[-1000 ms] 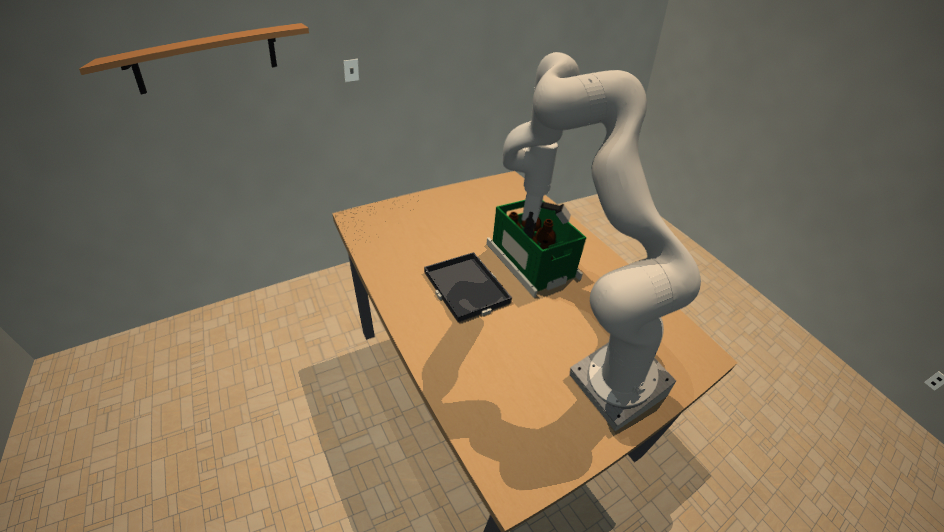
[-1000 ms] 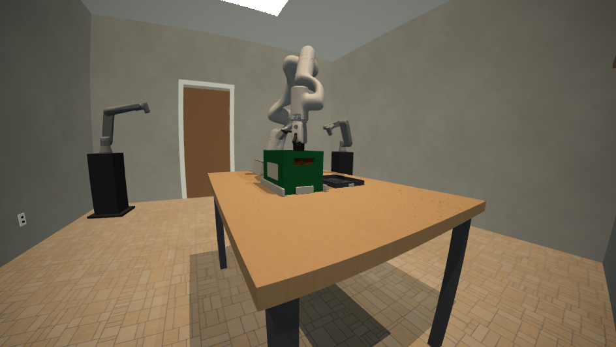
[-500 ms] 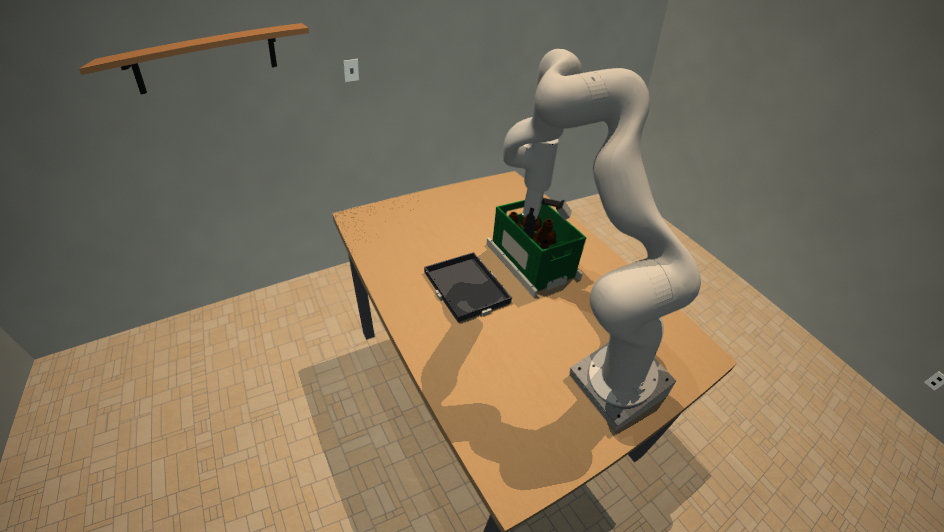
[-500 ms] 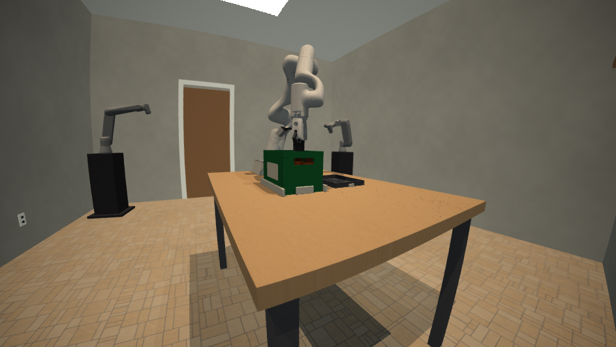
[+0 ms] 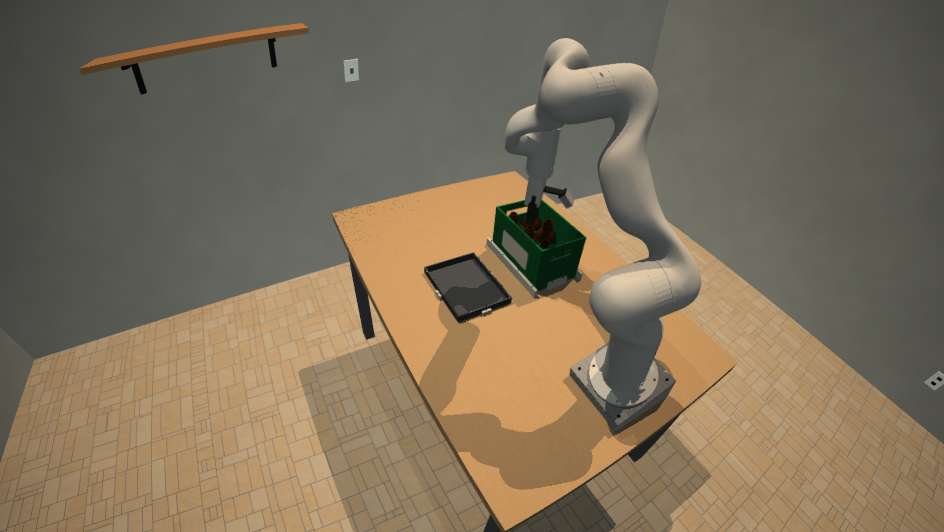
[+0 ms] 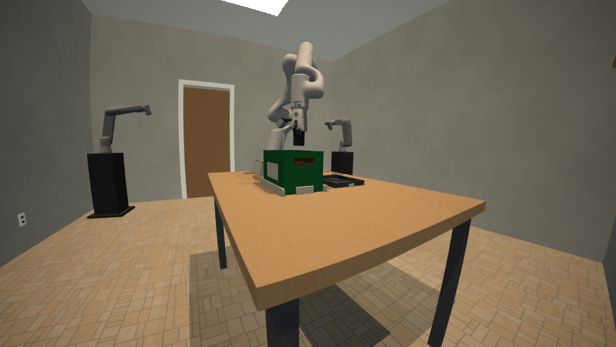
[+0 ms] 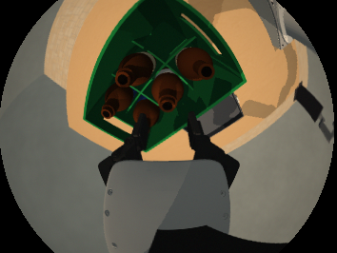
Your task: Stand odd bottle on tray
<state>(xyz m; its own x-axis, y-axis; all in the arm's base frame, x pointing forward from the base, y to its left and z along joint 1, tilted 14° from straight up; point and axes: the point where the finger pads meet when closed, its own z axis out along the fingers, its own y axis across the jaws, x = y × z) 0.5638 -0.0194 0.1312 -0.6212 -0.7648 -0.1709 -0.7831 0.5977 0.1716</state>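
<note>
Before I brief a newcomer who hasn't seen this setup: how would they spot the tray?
Find the wooden table that carries the robot arm. Beside the green crate of brown bottles, along one of its long sides, lies the tray: flat, black, shallow-rimmed and holding no bottle, unlike the tall crate.

A smooth, off-white, rounded arm (image 5: 631,165) rises from a grey bolted base plate (image 5: 581,378), ending in a black-fingered end effector (image 7: 168,127).
</note>
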